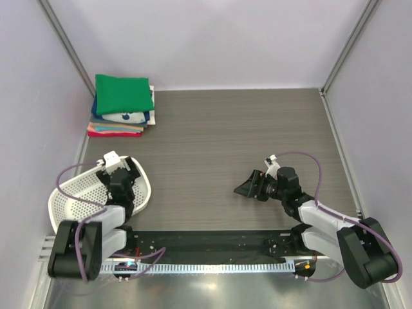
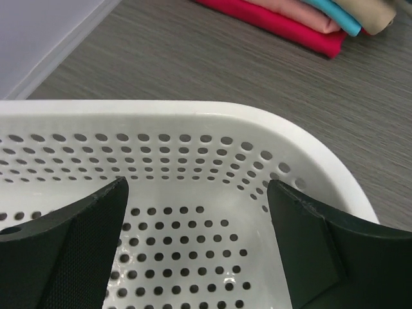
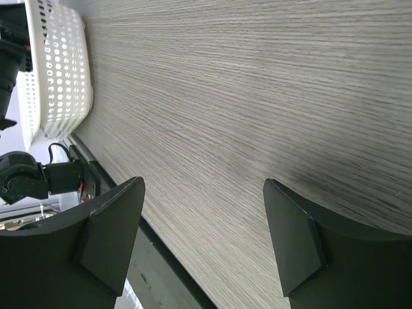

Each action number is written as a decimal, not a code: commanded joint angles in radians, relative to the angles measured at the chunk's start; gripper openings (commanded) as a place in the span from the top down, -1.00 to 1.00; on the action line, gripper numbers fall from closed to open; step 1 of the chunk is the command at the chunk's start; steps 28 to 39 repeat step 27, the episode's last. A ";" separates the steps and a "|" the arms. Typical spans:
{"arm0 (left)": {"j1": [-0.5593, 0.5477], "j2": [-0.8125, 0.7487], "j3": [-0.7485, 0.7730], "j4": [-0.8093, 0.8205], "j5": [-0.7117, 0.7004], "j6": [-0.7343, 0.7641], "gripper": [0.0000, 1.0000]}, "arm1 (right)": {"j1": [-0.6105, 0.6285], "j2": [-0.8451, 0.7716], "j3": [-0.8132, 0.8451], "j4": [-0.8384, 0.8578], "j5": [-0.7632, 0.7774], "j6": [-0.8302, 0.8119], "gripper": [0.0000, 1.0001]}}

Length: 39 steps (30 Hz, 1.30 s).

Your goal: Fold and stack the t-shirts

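A stack of folded t-shirts (image 1: 122, 106) sits at the table's back left, a bright green one (image 1: 123, 94) on top, then navy with white print, cream, tan and red-pink below. Its red-pink edge (image 2: 277, 22) shows at the top of the left wrist view. My left gripper (image 1: 125, 187) is open and empty, hanging inside the white perforated basket (image 1: 77, 193). My right gripper (image 1: 246, 188) is open and empty, low over the bare wood table (image 1: 257, 129) at the front right, pointing left.
The white basket (image 2: 193, 116) stands at the front left beside the left wall and holds nothing that I can see. It also shows in the right wrist view (image 3: 58, 71). A black base rail (image 1: 206, 243) runs along the near edge. Grey walls close in the table.
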 commanded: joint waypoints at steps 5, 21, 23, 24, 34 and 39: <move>-0.006 0.218 0.155 0.252 0.037 0.147 -0.76 | -0.002 -0.009 0.000 0.047 -0.011 -0.009 -0.61; 0.075 0.283 0.246 0.135 0.238 0.182 -0.71 | -0.003 -0.004 0.000 0.050 -0.008 -0.008 -0.62; 0.077 0.258 0.227 0.138 0.246 0.174 -0.71 | -0.002 -0.012 -0.006 0.059 -0.009 -0.003 -0.59; 0.077 0.258 0.221 0.149 0.238 0.173 -0.71 | -0.002 -0.013 -0.010 0.067 -0.009 0.002 -0.59; 0.077 0.260 0.223 0.160 0.228 0.170 -0.71 | -0.002 -0.016 -0.004 0.051 -0.012 -0.003 -0.61; 0.077 0.260 0.223 0.160 0.228 0.170 -0.71 | -0.002 -0.016 -0.004 0.051 -0.012 -0.003 -0.61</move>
